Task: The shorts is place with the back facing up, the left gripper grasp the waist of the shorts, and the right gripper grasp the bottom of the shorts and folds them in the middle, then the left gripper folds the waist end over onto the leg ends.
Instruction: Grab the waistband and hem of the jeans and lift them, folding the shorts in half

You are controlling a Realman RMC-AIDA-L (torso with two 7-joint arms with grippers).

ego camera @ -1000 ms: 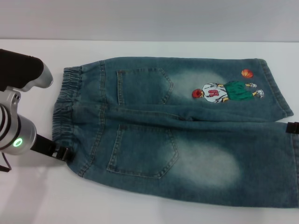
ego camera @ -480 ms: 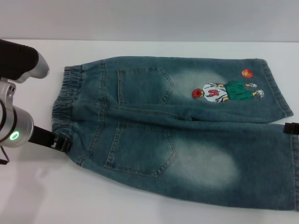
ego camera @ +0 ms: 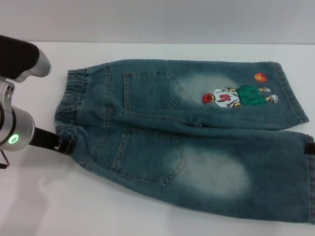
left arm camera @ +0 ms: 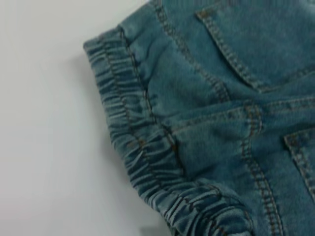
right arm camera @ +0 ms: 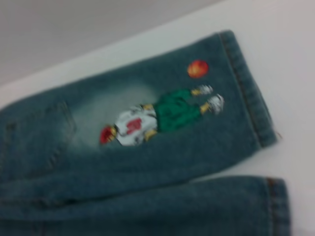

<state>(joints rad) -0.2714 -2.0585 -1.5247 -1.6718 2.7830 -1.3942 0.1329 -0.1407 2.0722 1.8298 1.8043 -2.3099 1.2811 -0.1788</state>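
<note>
The blue denim shorts (ego camera: 197,142) lie back up on the white table, with the elastic waist (ego camera: 69,105) at the left and the leg ends (ego camera: 295,98) at the right. My left gripper (ego camera: 65,145) is closing on the near corner of the waist, where the cloth bunches up. At the right edge of the head view, my right gripper (ego camera: 310,144) shows only as a black sliver, part open at the hem of the near leg. The left wrist view shows the gathered waist (left arm camera: 147,162) close up. In the right wrist view are the far leg's cartoon print (right arm camera: 157,118) and the near leg's hem (right arm camera: 275,206).
The white table (ego camera: 44,206) has bare room in front of the shorts and to their left. A grey wall (ego camera: 157,19) runs along the table's far edge. My left arm's silver and black body (ego camera: 15,128) sits left of the waist.
My left gripper has risen a little and is closing on the near waist corner, bunching the waistband. The right gripper and the near leg hem have shifted slightly at the picture's edge.
</note>
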